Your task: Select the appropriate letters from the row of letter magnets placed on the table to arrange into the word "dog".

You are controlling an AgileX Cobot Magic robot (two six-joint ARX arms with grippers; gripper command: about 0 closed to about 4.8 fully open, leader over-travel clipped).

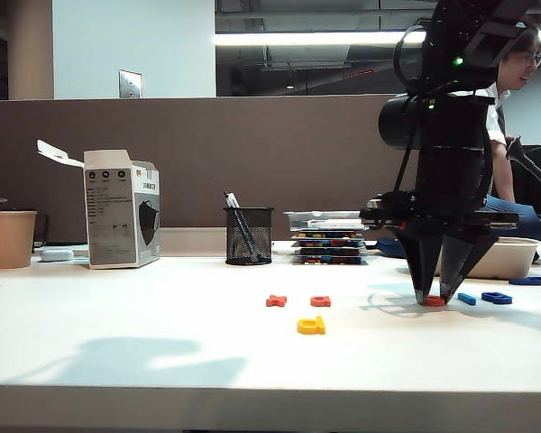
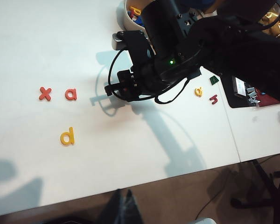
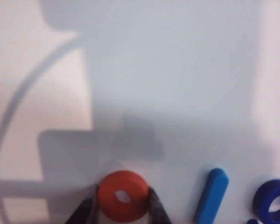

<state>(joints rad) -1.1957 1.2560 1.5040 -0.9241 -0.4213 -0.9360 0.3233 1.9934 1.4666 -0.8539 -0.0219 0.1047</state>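
On the white table [image 1: 117, 307] lie a yellow "d" [image 1: 311, 326], with an orange-red "x" [image 1: 276, 300] and an orange-red "a" [image 1: 320, 301] behind it. To the right sit the orange-red ring "o" [image 1: 435, 301], a light blue bar [image 1: 467, 299] and the dark blue "g" [image 1: 497, 297]. My right gripper [image 1: 435, 296] points down with a finger pressed on each side of the "o" [image 3: 123, 196], which rests on the table beside the bar [image 3: 211, 194] and "g" [image 3: 274, 201]. My left gripper [image 2: 123, 198] hangs shut past the table's front edge, far from the "d" [image 2: 67, 136].
A paper cup [image 1: 11, 238], a white box [image 1: 119, 209], a mesh pen holder [image 1: 249, 234] and stacked trays [image 1: 329, 236] line the back. A white bowl [image 1: 500, 257] stands behind the right arm. A person [image 1: 514, 90] sits at the back right.
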